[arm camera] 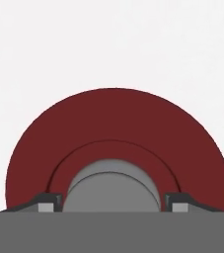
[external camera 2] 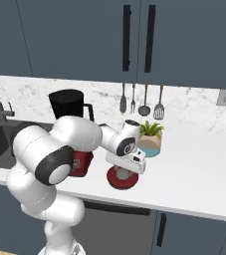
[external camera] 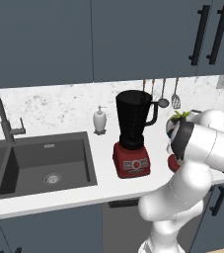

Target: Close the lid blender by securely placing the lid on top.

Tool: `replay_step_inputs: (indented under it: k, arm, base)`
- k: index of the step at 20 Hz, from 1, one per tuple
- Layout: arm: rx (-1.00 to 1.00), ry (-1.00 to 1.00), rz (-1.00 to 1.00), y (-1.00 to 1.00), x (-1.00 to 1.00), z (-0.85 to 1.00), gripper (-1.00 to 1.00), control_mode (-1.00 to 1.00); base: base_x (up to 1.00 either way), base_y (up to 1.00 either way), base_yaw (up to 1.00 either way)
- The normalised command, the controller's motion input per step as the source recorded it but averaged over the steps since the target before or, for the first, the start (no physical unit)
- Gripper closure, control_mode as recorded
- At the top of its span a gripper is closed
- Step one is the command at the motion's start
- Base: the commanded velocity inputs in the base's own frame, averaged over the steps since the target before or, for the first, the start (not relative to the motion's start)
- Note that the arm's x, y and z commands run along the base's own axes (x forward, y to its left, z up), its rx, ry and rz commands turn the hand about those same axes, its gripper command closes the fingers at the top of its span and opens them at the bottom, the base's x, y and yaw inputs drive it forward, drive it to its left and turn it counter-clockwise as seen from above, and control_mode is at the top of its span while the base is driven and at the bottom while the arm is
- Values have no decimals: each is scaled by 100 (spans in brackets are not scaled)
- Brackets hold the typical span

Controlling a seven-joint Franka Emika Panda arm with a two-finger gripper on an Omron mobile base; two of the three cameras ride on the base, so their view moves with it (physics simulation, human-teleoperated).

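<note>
The red lid (arm camera: 118, 123) lies flat on the white counter, its grey cap (arm camera: 112, 190) facing up. My gripper (arm camera: 112, 201) hangs straight over it, open, with one fingertip on each side of the cap and a thin gap at each. From the right base view, the hand (external camera 2: 127, 162) sits low over the lid (external camera 2: 120, 182), right of the blender. The blender (external camera: 133, 133) stands uncovered, a black jar with a side handle on a red base. A sliver of the lid (external camera: 172, 163) peeks out beside my arm.
A white soap dispenser (external camera: 100, 120) stands left of the blender, and beyond it are the sink (external camera: 39, 163) and faucet (external camera: 0, 116). A small potted plant (external camera 2: 150, 137) sits just behind the lid. Utensils (external camera 2: 142, 99) hang on the wall.
</note>
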Motion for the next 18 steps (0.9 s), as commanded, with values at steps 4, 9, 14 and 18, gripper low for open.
replay_step_inputs:
  k: [4, 9, 14, 18]
  arm:
    - [0, -5, 0, 0, -36, 6, 100, -100]
    - [0, -9, 0, 0, -36, 57, 100, -100]
    - [0, -12, 0, 0, -35, 83, 100, -100]
    - [0, -16, 0, 0, -30, 99, 100, -100]
  base:
    - [0, 0, 0]
    - [0, 0, 0]
    - [0, 0, 0]
    - [0, 0, 0]
